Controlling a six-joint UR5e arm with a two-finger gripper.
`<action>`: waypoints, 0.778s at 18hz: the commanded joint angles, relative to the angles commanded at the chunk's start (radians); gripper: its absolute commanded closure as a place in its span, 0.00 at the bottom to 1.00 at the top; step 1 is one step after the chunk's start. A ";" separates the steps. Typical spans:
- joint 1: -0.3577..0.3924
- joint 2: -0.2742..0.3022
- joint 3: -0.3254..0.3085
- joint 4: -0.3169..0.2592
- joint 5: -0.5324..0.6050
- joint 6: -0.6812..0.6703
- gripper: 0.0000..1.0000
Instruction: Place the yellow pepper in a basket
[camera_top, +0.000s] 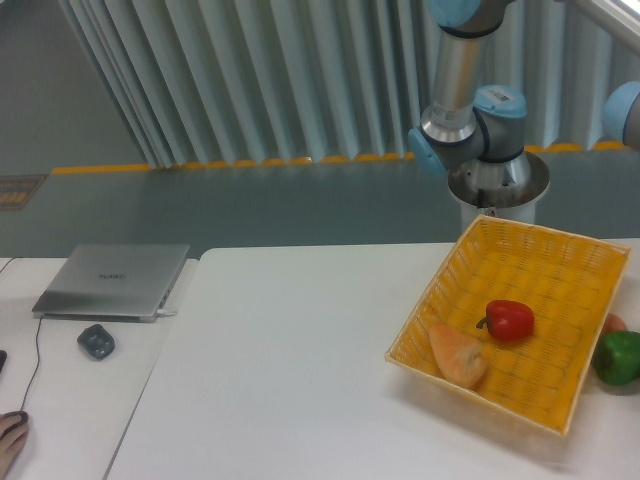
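The bright yellow-orange woven wicker basket (575, 262) sits at the right end of the white tabletop (300, 370), and inside it are a glossy red bell pepper (509, 320) and, just beside it toward the near-left corner, a pale orange-tan lumpy item (458, 355) lying on its side. That second item may be the yellow pepper seen at a bad angle, but the colour reads more orange than yellow and no stem is clear, so cannot confirm. If it is the pepper, the placing is already done; if not, the yellow pepper is not in view and the whole pick and place is left. A green bell pepper (618, 357) rests outside the basket at its right edge, with a small reddish thing (613, 323) partly hidden behind the rim. The grey-and-blue robot arm (470, 110) stands behind the basket, upright (only joints and base show). The fingers are out of frame, so whether they are spread or pinching anything cannot be told. Far left: a closed silver laptop (112, 280) and a small dark mouse-like object (96, 341).
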 joint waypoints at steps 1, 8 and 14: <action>0.000 0.000 0.000 0.000 0.000 -0.002 0.00; -0.005 0.015 -0.006 0.002 -0.002 0.002 0.00; 0.006 0.002 -0.011 0.008 -0.006 -0.006 0.00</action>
